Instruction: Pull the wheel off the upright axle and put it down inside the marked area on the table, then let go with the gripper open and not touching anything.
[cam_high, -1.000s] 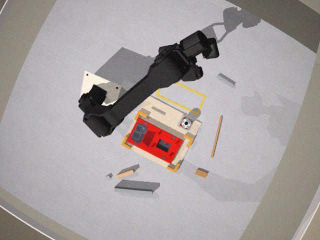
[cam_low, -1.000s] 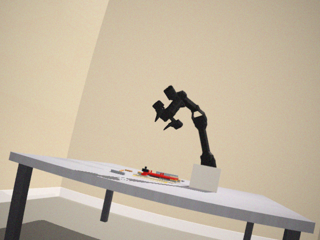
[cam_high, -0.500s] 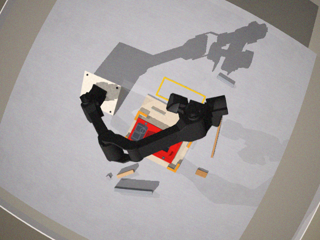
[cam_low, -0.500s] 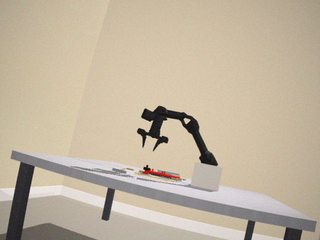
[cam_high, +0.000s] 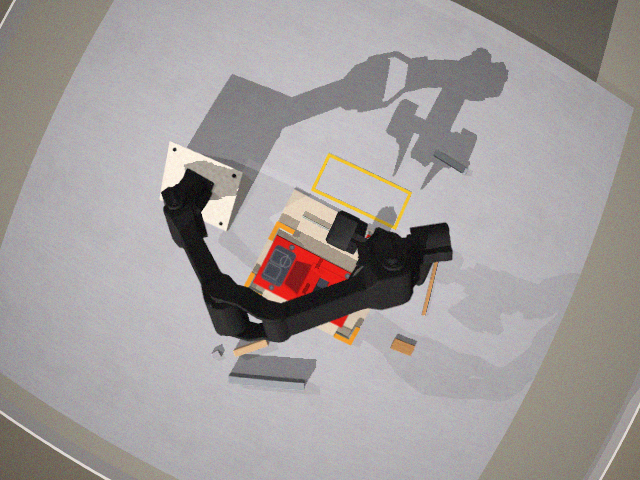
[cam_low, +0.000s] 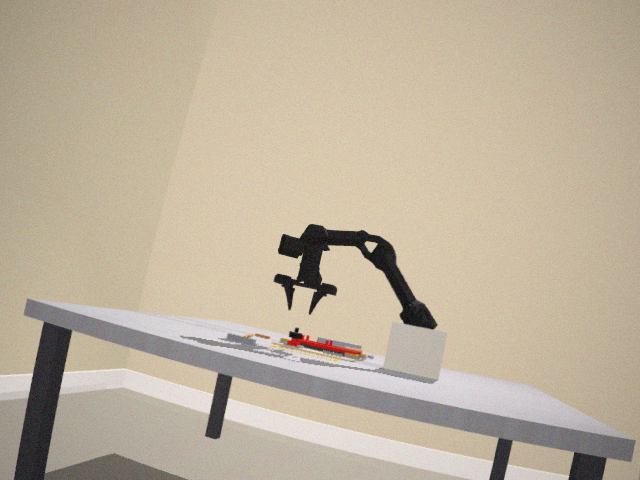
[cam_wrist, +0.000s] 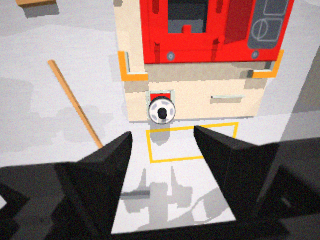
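Here the 2 fingers stand apart and hold nothing, well above the wheel (cam_wrist: 162, 110), which sits on its axle mid-table beside the yellow marked area (cam_wrist: 150, 150). Best to center directly overhead, then descend straight.

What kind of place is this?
Probably a bare test room for robot handling: one grey table against plain beige walls, with a black arm above a red and cream assembly board.

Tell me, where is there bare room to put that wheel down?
Inside the yellow outlined rectangle, bordered by the beige board, nothing lies. Crowding: the silver wheel, red block, thin wooden rod. The open black gripper hangs well above.
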